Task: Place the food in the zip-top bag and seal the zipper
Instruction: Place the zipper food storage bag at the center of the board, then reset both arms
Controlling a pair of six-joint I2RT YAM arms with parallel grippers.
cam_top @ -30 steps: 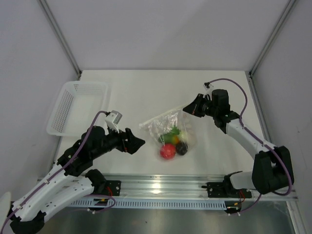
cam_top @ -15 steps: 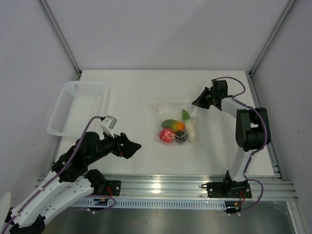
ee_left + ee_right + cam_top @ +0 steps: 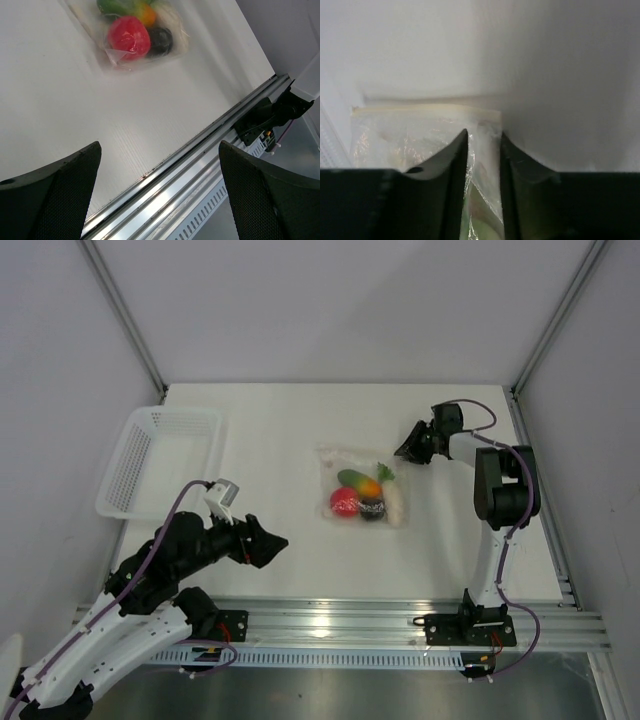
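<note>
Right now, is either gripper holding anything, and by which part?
Left gripper open, empty. Right gripper: jaws narrowly parted, plastic of the clear crinkly zip-top bag showing between them near its zipper edge; cannot tell if gripped.

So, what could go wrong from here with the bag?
1. Plastic of the zip-top bag shows between the narrowly parted fingers of the right gripper; if it withdraws before the plastic is free, the bag may be dragged.
2. I cannot tell whether the zipper is pressed shut along its whole length; a gap might let the red tomato slip out.
</note>
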